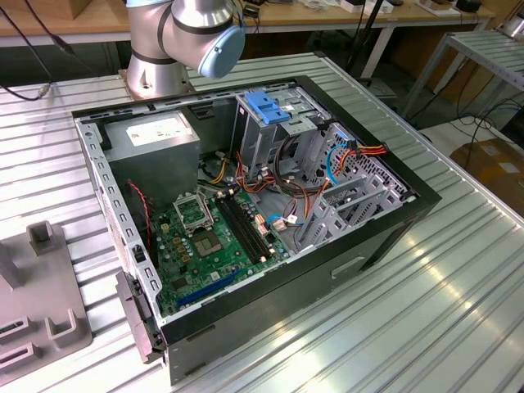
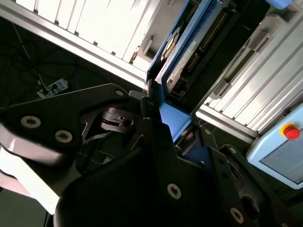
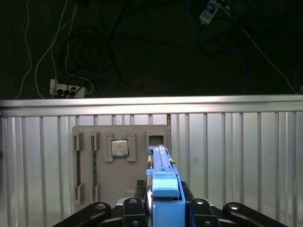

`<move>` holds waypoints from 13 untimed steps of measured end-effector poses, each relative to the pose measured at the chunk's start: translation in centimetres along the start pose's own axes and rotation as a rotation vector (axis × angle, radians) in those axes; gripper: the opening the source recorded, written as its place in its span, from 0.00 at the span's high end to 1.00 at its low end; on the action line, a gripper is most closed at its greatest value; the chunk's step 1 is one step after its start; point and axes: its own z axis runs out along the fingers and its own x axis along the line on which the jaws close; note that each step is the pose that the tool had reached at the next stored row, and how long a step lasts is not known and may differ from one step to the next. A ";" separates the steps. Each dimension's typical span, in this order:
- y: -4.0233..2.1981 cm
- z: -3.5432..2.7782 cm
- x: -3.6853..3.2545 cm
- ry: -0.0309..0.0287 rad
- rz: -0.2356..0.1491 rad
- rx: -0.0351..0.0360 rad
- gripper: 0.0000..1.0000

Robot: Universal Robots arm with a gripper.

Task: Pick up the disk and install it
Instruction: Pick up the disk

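1. 1 disk (image 3: 163,184) is being gripped edge-on by 1 pincer (image 3: 163,210), which is closed on its blue rails, above the slatted desk (image 3: 246,156).
2. Likely risk: with so narrow a grip the disk is being left prone to tilting or slipping, and could be jammed against the 1 open computer case (image 1: 344,278).

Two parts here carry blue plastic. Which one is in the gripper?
The disk, blue-railed, held edge-on between the fingers in the first wrist view; the blue-handled drive cage sits in the case.

A ribbed metal table (image 1: 458,270) gleams with glare, wooden benches (image 1: 311,18) beyond it — cables (image 3: 80,52) strewn across the dark floor (image 3: 156,71).
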 end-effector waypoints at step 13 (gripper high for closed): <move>-0.01 -1.62 0.02 0.0000 0.000 0.0001 0.63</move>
